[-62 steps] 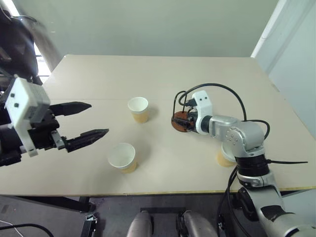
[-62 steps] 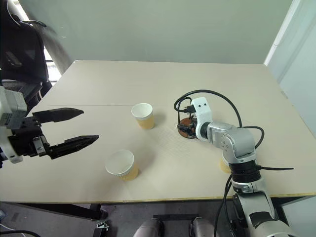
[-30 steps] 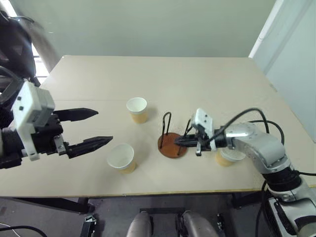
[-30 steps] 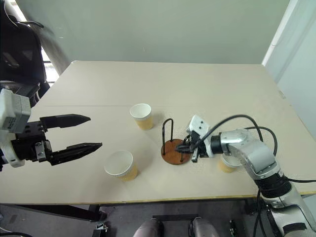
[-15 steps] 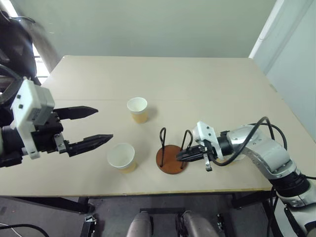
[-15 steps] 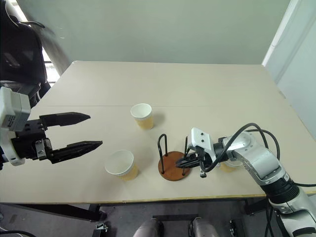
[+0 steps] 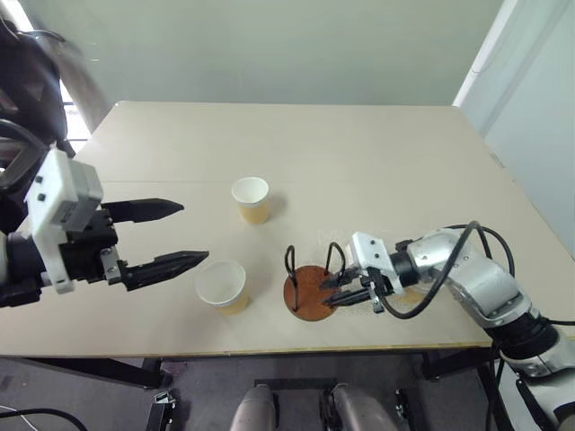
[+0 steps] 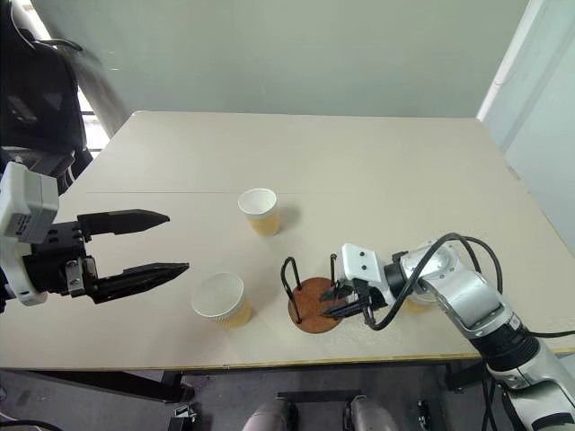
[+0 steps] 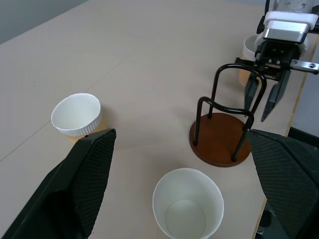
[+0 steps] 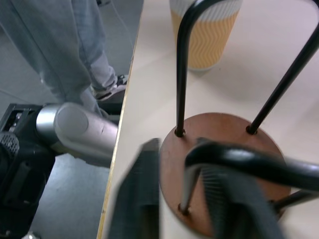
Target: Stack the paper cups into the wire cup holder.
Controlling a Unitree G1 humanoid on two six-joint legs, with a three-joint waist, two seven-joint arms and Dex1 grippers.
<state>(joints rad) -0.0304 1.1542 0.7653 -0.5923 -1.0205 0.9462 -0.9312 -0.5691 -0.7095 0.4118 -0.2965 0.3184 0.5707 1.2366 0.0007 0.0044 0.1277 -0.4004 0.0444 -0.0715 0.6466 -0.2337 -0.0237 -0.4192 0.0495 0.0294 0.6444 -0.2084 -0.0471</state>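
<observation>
The wire cup holder (image 7: 305,296), a reddish-brown disc with two black loops, stands upright near the table's front edge. My right gripper (image 7: 340,293) lies low at its right side. Its fingers (image 9: 272,101) are parted, with one wire loop standing between them. Left of the holder stands one paper cup (image 7: 222,285), and another (image 7: 251,198) stands farther back. A third cup (image 9: 246,49) is mostly hidden behind my right wrist. My left gripper (image 7: 194,233) hovers open above the table, left of the nearer cup, with nothing in it.
The table's front edge (image 7: 269,348) runs just in front of the holder and the nearer cup. A black cable (image 7: 449,260) loops over my right forearm. A person's trouser leg and shoe (image 10: 89,55) show on the floor beyond the front edge.
The right gripper dragged the holder from the table's middle toward the front edge, then parted its fingers from the wire loop. The left gripper stayed in place.
</observation>
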